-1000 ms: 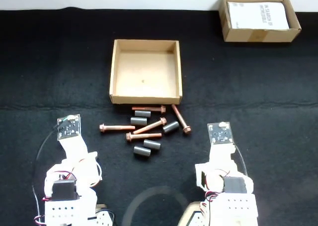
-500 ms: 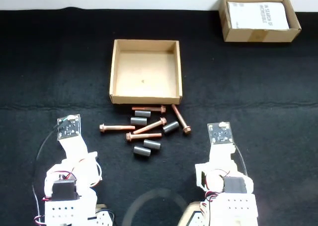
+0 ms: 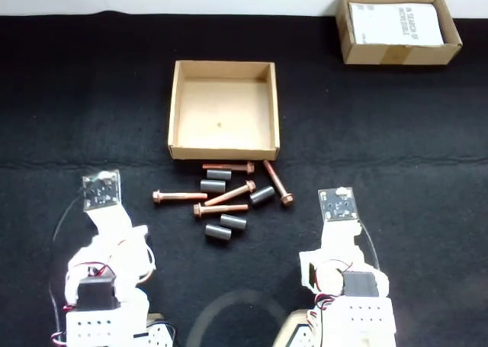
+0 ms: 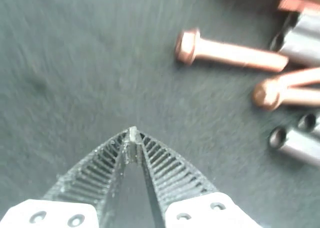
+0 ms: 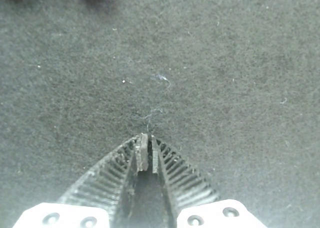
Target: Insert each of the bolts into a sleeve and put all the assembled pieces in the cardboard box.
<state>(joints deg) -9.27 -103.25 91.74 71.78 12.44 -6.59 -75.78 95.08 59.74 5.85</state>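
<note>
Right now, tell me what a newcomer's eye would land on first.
Copper bolts and grey sleeves lie scattered on the black table just on the arms' side of the empty cardboard box. The left gripper and right gripper sit either side of the pile, fingers shut, holding nothing.

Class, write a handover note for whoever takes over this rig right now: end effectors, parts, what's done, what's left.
Left end effector: shut, empty, beside the pile of parts.
Right end effector: shut, empty, over the black table.
Parts: five bolts and five sleeves lie loose in a cluster between the cardboard box and the arms. Nothing is in the box.
Done: nothing; no bolt is in a sleeve.
Left: sleeve all five bolts, then box them.
</note>
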